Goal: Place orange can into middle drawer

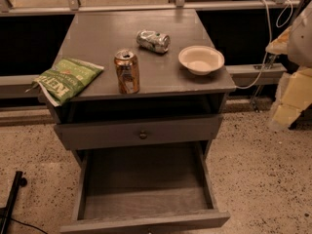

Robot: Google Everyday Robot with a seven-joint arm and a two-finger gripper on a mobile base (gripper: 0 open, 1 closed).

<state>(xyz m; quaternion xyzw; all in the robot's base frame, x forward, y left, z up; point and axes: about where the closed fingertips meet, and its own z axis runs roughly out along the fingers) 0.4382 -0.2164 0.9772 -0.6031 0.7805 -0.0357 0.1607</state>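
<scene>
The orange can (126, 71) stands upright near the front edge of the grey cabinet top (97, 33), between a chip bag and a bowl. The middle drawer (146, 199) is pulled wide open at the bottom of the cabinet, and its grey floor holds nothing. My arm shows as pale shapes at the right edge of the camera view. My gripper (287, 108) hangs there, beside the cabinet and well to the right of the can. It holds nothing that I can see.
A dented silver-and-green can (153, 40) lies on its side behind the orange can. A white bowl (201, 59) sits at the right, and a green chip bag (66, 78) overhangs the left edge. A shallower drawer front with a round knob (142, 134) sits above the open drawer. A black stand (12, 199) is at the lower left.
</scene>
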